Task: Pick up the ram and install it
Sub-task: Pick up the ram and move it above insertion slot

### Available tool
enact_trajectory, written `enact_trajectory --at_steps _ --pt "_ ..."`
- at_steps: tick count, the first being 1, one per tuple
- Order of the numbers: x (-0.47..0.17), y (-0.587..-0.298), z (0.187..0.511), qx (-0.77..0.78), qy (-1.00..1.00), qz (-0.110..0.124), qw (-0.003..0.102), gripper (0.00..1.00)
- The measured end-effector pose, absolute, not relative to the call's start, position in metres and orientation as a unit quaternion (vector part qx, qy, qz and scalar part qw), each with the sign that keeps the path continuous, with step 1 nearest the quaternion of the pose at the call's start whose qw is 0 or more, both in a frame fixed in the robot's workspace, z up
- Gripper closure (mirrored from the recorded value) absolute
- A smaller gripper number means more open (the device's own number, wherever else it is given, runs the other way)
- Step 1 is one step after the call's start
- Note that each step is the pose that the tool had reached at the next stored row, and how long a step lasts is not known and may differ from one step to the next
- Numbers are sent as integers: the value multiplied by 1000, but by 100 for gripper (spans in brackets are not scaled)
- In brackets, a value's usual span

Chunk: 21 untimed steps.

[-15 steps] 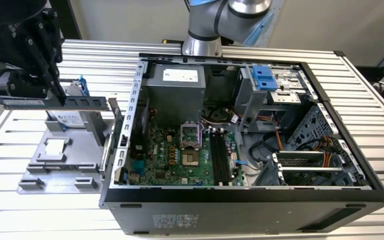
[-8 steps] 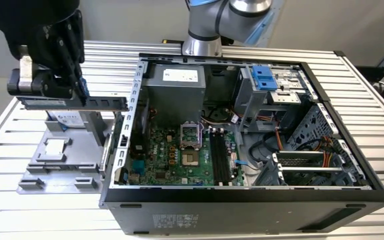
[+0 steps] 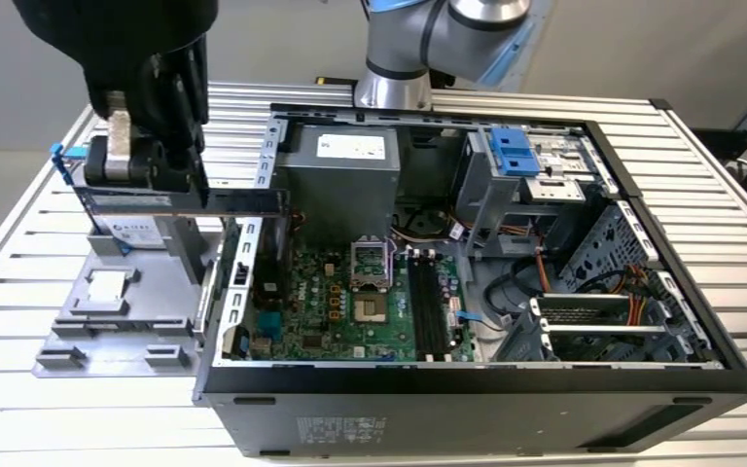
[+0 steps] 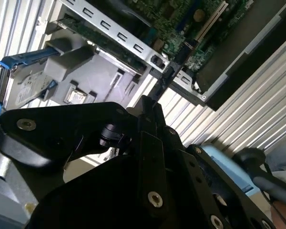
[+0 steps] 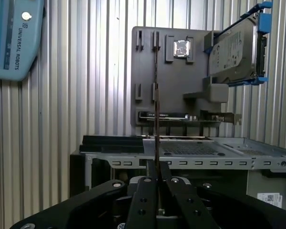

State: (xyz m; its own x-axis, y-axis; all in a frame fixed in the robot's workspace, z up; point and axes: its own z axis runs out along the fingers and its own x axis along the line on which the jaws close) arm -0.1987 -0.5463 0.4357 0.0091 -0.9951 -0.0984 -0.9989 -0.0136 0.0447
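gripper: black two-finger gripper (image 5: 156, 172), up in the air at the exterior view's left, over the grey fixture and just beside the PC case's left wall
fingers: fingers (image 5: 144, 193) drawn in narrow, clamped on the ram from both sides
ram: thin dark stick (image 5: 156, 114), edge-on in the first wrist view; held in the grip, clear of both the fixture and the case. In the second wrist view it sticks out past the fingertips toward the case edge
fixture: grey parts holder (image 3: 101, 336), flat on the table, touching or just beside the case on the exterior view's left
hard drive: silver, blue-tipped bracket (image 3: 127, 233), standing upright at the far end of the fixture, below the gripper
PC case: open tower (image 3: 478, 404) lying on its side, to the exterior view's right of the fixture
motherboard: green board (image 3: 328, 316) on the case floor; long black slots (image 3: 428, 311) run near to far, well apart from the ram
table: slatted aluminium top (image 3: 23, 418) under everything
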Motion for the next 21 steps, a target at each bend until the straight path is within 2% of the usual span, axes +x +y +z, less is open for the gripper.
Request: enact_trajectory --at_steps 21 --pt "-132 -546 435 -710 702 51 18 100"
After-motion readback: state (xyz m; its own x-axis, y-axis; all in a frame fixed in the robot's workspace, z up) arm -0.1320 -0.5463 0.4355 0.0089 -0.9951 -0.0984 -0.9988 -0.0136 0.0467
